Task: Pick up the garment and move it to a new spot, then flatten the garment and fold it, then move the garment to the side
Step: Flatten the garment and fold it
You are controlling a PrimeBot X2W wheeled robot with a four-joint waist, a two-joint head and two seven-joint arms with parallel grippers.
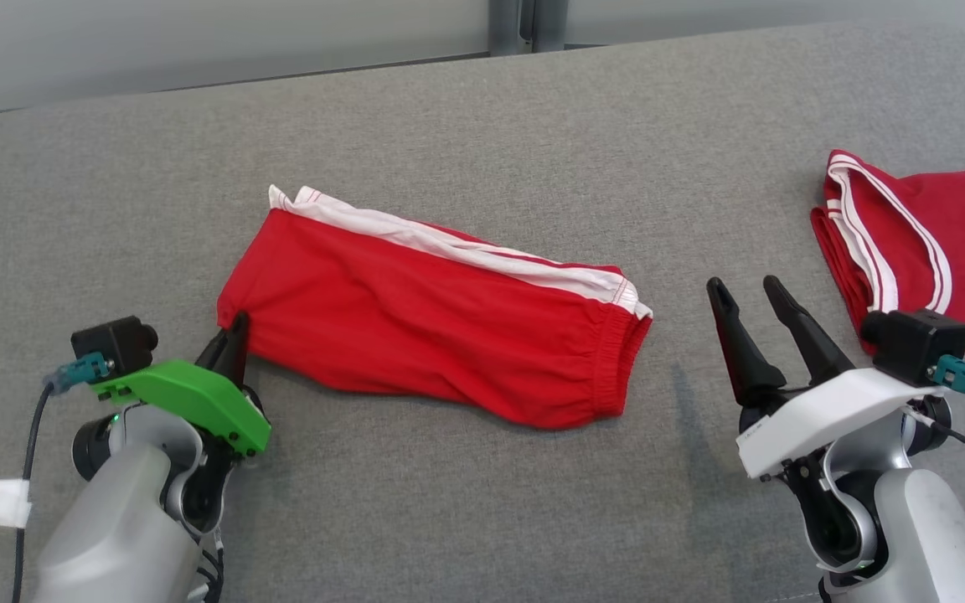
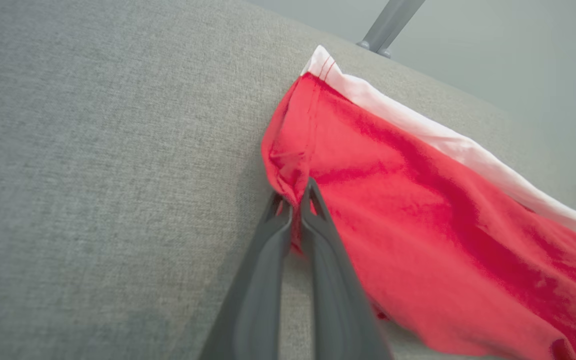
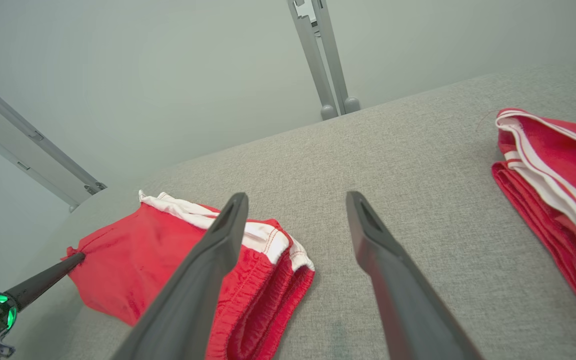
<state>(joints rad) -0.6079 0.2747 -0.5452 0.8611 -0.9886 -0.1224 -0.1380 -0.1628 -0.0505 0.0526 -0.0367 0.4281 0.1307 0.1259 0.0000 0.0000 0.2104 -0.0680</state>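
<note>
L end effector (image 2: 295, 192) pinched tight on garment (image 2: 418, 215) at its near corner, red cloth bunched btw the tips. White band (image 2: 443, 140) along garment's far edge. Grey surface (image 2: 93, 175) under garment. Metal post (image 2: 390, 22) beyond garment's far corner.

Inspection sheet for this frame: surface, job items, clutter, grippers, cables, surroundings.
Surface: grey woven fabric top, smooth.
Job's things: red shorts with white side stripe, lying mid-surface.
Clutter: folded red jersey with white trim, far right.
Grippers: left gripper shut on the shorts' corner; right gripper open, apart from both garments.
Cables: black cable with teal plug at each wrist camera.
Surroundings: pale wall, grey metal post.
</note>
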